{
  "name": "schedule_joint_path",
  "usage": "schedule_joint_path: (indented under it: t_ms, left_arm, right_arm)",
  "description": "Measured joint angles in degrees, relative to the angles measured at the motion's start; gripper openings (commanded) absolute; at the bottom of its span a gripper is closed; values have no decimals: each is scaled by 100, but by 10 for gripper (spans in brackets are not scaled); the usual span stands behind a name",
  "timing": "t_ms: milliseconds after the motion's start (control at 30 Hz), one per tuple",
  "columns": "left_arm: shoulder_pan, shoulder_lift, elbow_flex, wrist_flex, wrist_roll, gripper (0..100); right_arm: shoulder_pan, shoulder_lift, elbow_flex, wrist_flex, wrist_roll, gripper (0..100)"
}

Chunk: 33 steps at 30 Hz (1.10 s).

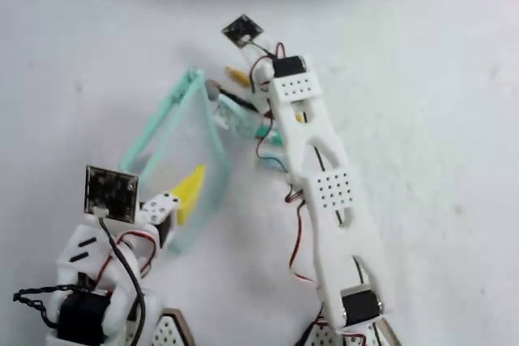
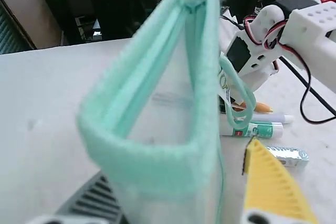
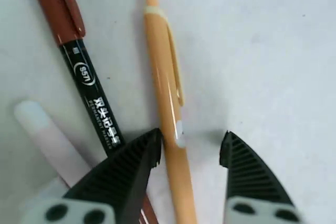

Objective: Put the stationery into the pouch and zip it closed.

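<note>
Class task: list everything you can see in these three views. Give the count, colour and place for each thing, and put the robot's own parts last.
pouch: 1, mint-green edges with clear walls, standing open on the table
orange pen: 1, orange, flat on the table
marker: 1, black with a brown cap, flat beside the orange pen
pale pen: 1, whitish, flat on the marker's other side
green-and-white stick: 1, green and white, on the table beside the pouch
small packet: 1, silvery, on the table next to the stick
table: 1, white, under everything
left tool: 1, yellow finger, gripping the pouch's near end
right tool: 1, black, open, straddling the orange pen
</note>
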Motion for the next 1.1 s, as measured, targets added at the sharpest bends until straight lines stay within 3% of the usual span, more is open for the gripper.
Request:
schedule_joint_path:
  t_ms: [100, 433, 767, 1000, 1100]
  left_arm:
    - [0, 0, 0, 0, 0, 282]
    - [0, 0, 0, 0, 0, 286]
    - [9, 0, 0, 0, 0, 289]
    - [721, 0, 0, 193, -413, 317]
    - [835, 0, 0, 246, -475, 317]
  right_arm:
    - [9, 0, 0, 0, 0, 10]
    - [70, 0, -114, 105, 0, 17]
    - [484, -70, -2048, 1960, 0, 17]
    - [607, -1108, -2321, 2391, -53, 17]
    - [818, -1662, -2286, 2391, -536, 17]
